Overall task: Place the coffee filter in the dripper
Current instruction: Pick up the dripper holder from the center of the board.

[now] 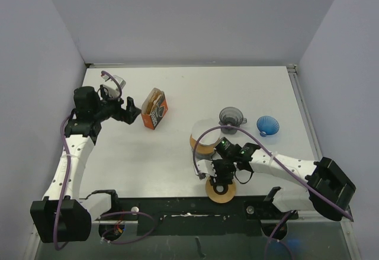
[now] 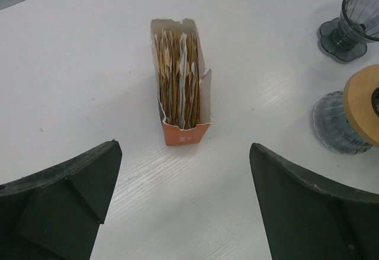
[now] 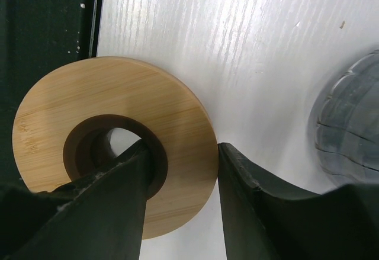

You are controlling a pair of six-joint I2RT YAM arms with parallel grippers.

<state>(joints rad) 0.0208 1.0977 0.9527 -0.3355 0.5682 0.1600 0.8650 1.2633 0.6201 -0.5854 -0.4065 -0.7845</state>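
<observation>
Your right claw (image 3: 182, 153) pinched the ring (image 3: 118, 88) at the tabletop (image 3: 249, 47) edge | left claw (image 2: 185, 148) gaped, facing the filter box (image 2: 180, 88) | risk: a slack pinch could tip the ring off.

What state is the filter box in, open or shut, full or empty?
Open and nearly full: the orange filter box has its top torn away, and brown paper filters pack its inside.

White wood-grain table (image 1: 195, 94), plain pale lavender walls (image 1: 195, 17) on three sides, even light
</observation>
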